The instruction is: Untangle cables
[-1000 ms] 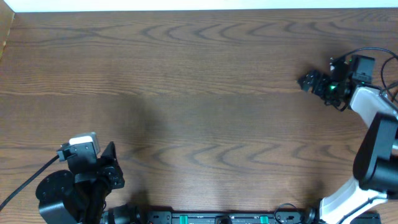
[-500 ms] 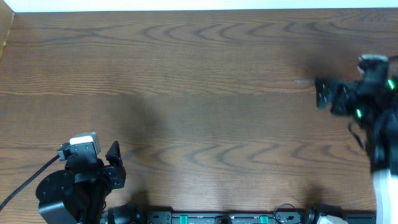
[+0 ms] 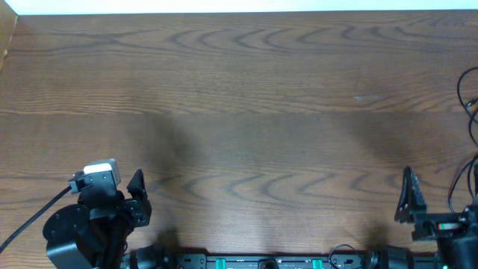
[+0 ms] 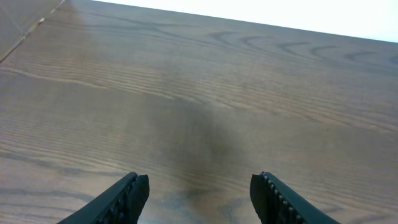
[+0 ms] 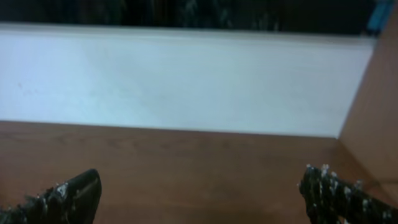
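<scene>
No white cable shows in any view; a black cable runs from my left gripper in the overhead view. My left gripper (image 3: 136,196) is raised over the front left of the wooden table (image 3: 239,112). In the left wrist view it (image 4: 199,182) is open, with only bare wood between its fingers. My right gripper (image 3: 409,198) is at the front right edge. In the right wrist view it (image 5: 199,183) is open wide and empty, pointing over the table toward a white wall (image 5: 186,81).
Thin dark wires (image 3: 469,97) hang at the right edge of the overhead view; I cannot tell whether they belong to the arm. A wooden side board (image 5: 379,106) stands at the table's right. The arm bases line the front edge (image 3: 261,261).
My right arm has swung from the far right of the table back to the front right edge. My left arm has not moved.
</scene>
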### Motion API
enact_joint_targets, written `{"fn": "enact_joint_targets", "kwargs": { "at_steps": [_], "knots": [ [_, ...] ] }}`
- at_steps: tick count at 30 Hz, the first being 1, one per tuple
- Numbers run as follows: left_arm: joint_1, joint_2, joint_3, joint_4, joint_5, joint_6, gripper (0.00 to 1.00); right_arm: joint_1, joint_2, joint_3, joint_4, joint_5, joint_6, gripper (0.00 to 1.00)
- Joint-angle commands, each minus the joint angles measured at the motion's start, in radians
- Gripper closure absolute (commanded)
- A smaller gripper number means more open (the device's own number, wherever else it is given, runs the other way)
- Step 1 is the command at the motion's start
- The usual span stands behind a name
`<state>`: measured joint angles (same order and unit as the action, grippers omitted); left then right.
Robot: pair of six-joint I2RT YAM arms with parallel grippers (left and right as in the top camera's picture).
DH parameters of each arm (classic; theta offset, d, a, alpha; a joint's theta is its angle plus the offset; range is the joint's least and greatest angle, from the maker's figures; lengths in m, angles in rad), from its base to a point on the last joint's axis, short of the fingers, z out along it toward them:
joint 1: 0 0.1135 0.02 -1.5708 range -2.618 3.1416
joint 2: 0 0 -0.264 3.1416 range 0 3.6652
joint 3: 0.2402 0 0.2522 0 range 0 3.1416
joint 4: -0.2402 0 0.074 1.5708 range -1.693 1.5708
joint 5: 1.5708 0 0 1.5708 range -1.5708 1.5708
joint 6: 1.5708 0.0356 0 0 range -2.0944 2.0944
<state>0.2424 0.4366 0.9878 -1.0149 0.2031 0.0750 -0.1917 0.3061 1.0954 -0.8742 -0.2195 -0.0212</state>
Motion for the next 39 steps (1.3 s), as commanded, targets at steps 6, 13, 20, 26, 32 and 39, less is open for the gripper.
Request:
{"fn": "enact_joint_targets", "kwargs": {
  "at_steps": [6, 13, 20, 26, 32, 39],
  "knots": [
    [0.005, -0.003, -0.003, -0.032, -0.006, -0.008, 0.42, 0.034, -0.082, -0.005, -0.072, -0.023, 0.039, 0.01],
    [0.005, -0.003, -0.003, -0.034, -0.006, -0.009, 0.42, 0.053, -0.278, -0.005, -0.102, -0.051, -0.082, 0.01],
    [0.005, -0.003, -0.003, -0.031, -0.005, -0.009, 0.42, 0.055, -0.299, 0.006, -0.138, -0.205, -0.212, 0.01],
    [0.005, -0.003, -0.003, -0.031, -0.005, -0.009, 0.42, 0.053, -0.299, -0.140, 0.145, -0.132, -0.203, 0.01],
    [0.005, -0.003, -0.003, -0.030, -0.006, -0.018, 0.42, 0.053, -0.299, -0.451, 0.600, -0.131, -0.021, 0.01],
    [0.005, -0.003, -0.003, -0.017, -0.005, -0.024, 0.42, 0.054, -0.299, -0.790, 1.050, -0.130, 0.156, 0.01]
  ]
}}
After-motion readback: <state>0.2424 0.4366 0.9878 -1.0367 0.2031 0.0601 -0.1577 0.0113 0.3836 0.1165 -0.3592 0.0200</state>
